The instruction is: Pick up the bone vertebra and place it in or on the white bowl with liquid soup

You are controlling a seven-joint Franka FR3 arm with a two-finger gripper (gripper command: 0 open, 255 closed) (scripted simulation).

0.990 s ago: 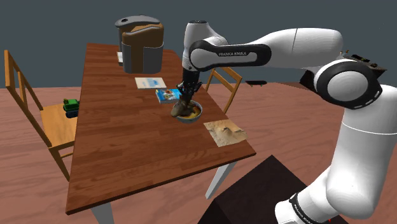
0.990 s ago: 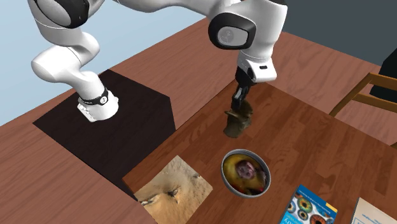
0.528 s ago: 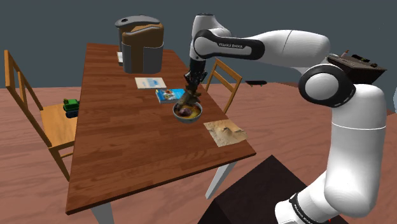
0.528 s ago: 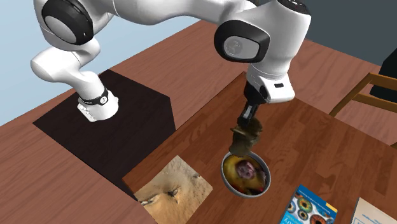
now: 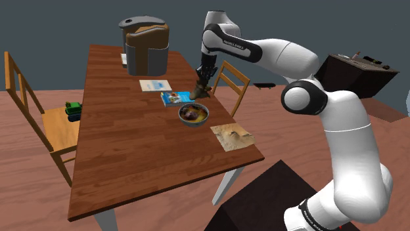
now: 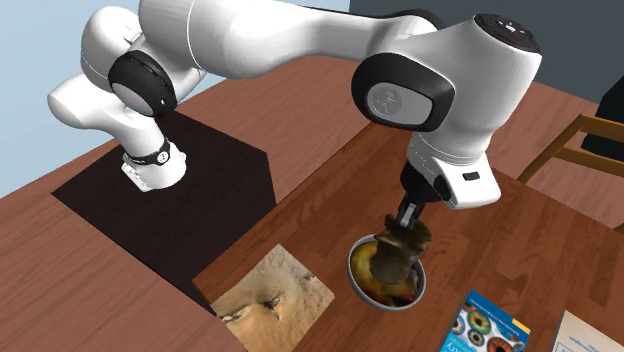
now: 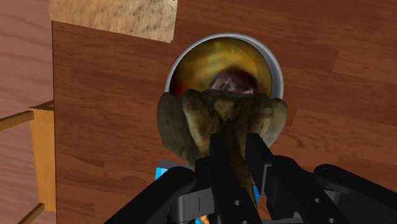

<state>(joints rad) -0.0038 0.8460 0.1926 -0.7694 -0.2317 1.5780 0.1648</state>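
My black gripper (image 7: 240,147) is shut on a brown, lumpy bone vertebra (image 7: 219,121), which hangs in the air above the table. Under it stands a grey-rimmed bowl (image 7: 275,67) of yellow-red soup. In the second exterior view the vertebra (image 6: 400,250) hangs over the bowl (image 6: 360,283), held by the gripper (image 6: 408,222). From the shoulder view the vertebra (image 5: 201,91) appears above and just behind the bowl (image 5: 194,115), with the gripper (image 5: 203,83) holding it from above.
On the wooden table (image 5: 125,141) are a blue booklet (image 5: 173,98) next to the bowl, a white card (image 5: 155,85), a sandy square mat (image 5: 232,137) by the near edge and a brown-grey appliance (image 5: 146,44) at the far end. Chairs (image 5: 46,118) stand on both sides.
The arm has swung further over the table, carrying the vertebra from beside the bowl to above it. The gripper has stayed shut on the vertebra.
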